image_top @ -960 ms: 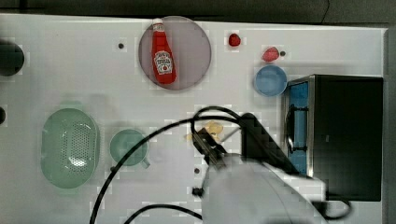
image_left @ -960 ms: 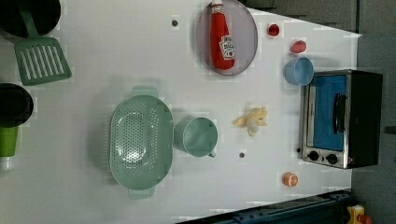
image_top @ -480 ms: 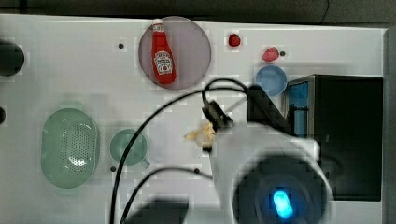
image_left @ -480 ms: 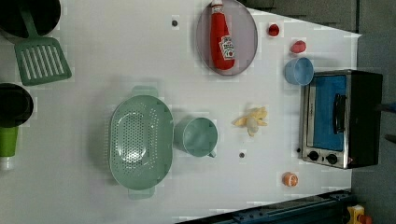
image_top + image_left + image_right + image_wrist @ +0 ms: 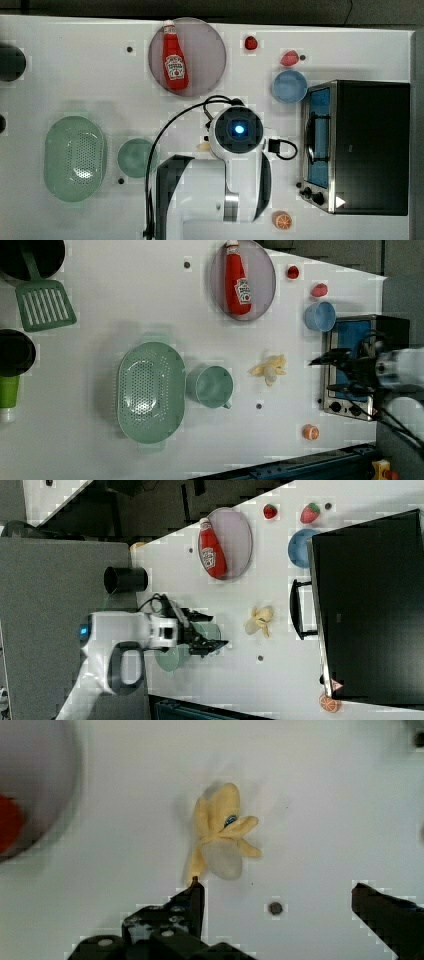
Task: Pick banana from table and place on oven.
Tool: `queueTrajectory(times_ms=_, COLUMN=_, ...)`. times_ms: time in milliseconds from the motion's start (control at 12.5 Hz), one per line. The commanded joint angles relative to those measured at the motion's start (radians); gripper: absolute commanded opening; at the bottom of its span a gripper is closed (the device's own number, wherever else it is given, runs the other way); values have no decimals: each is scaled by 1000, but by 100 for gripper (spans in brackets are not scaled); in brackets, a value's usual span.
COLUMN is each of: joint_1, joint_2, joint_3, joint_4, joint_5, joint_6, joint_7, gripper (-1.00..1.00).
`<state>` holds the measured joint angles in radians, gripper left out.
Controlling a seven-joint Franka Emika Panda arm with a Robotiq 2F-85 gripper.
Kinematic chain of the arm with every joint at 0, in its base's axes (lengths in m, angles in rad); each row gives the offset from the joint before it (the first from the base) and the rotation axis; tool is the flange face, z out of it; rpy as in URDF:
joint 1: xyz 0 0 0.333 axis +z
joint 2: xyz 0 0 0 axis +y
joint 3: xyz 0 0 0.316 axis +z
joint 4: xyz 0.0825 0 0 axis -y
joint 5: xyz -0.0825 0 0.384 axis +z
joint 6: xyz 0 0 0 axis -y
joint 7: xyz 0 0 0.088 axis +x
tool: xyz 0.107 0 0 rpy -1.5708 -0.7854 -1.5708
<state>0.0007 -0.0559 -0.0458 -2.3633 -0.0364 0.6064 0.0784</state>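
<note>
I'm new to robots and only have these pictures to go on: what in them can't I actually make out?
- Banana, top view: mostly hidden under the arm.
- Oven, left view: front partly covered by the blurred gripper.
- Green cup, right view: largely behind the arm.
- Plate, wrist view: cut off by the edge.

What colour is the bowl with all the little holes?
The holey bowl is pale mint green, seen best in the left view.

Banana (image 5: 270, 370): pale yellow, peel flaps splayed, flat on white table (image 5: 125, 300). Oven (image 5: 370, 610): black top, door shut.
</note>
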Motion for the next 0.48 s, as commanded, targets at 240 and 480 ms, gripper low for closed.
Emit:
queueTrajectory(times_ms=240, joint_1=-9, joint_2=112, joint_3=24, joint_4=-14, joint_5=11, joint_6=200, joint_7=3, gripper=100)
queueTrajectory(times_ms=480, joint_1=-9, joint_2=223, joint_3=45, joint_4=-15, joint_5=11, joint_6=283, joint_7=6, gripper=100)
